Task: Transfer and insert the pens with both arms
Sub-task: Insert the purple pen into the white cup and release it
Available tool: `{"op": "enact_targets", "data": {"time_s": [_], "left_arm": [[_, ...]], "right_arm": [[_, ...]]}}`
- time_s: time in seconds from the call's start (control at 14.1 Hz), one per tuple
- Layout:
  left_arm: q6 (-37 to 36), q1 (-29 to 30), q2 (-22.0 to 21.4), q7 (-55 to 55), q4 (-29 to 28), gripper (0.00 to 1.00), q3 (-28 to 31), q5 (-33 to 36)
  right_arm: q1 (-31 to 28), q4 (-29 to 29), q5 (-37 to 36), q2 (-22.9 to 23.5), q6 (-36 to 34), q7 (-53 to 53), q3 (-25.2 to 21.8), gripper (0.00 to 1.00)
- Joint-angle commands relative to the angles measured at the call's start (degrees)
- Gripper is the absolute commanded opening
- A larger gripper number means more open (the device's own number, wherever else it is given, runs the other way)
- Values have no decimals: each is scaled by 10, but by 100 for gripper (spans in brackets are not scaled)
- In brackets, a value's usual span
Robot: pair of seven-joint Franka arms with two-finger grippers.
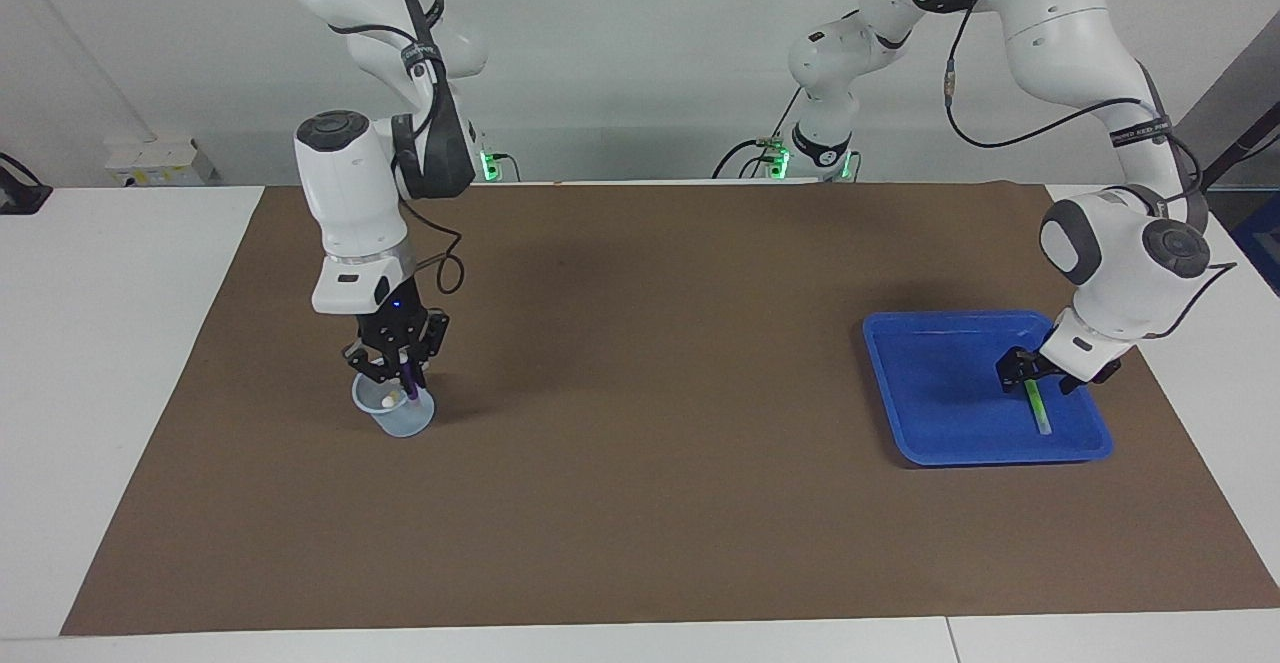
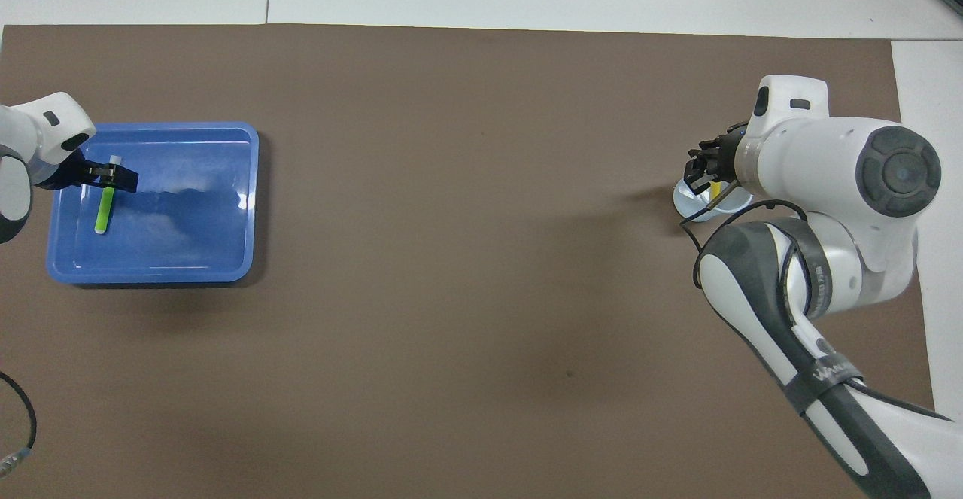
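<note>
A clear cup [image 1: 402,423] stands on the brown mat toward the right arm's end. My right gripper [image 1: 400,379] hangs just over its rim, shut on the purple pen [image 1: 409,373], which points down into the cup. The yellow pen [image 2: 715,188] stands inside the cup [image 2: 685,196], mostly hidden under the right gripper [image 2: 700,171]. The green pen [image 1: 1039,411] lies flat in the blue tray [image 1: 930,398] toward the left arm's end. My left gripper [image 1: 1032,375] is down at the end of that pen farther from the robots, open, with a finger on each side of the green pen [image 2: 103,211].
The brown mat [image 1: 650,393] covers most of the white table [image 1: 110,343]. The blue tray [image 2: 188,220] holds nothing besides the green pen. A black cable [image 2: 22,409] loops in at the mat's edge near the left arm.
</note>
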Motion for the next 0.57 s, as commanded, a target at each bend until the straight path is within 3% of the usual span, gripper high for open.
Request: {"op": "enact_targets", "data": {"time_s": [0.0,0.14,0.5], "left_arm": [[21,5,14,10,8,85,-5,9],[28,5,15,11,3,78,-5,9],[35,12,15,17,-4,79,-5,8]], "right_arm": [[-24,13,-4,-14,-51,0,7,0],[-18,50,-5,-12,-95,3,7,0],[-20,43,-4,-15,-93,5,8,0]]}}
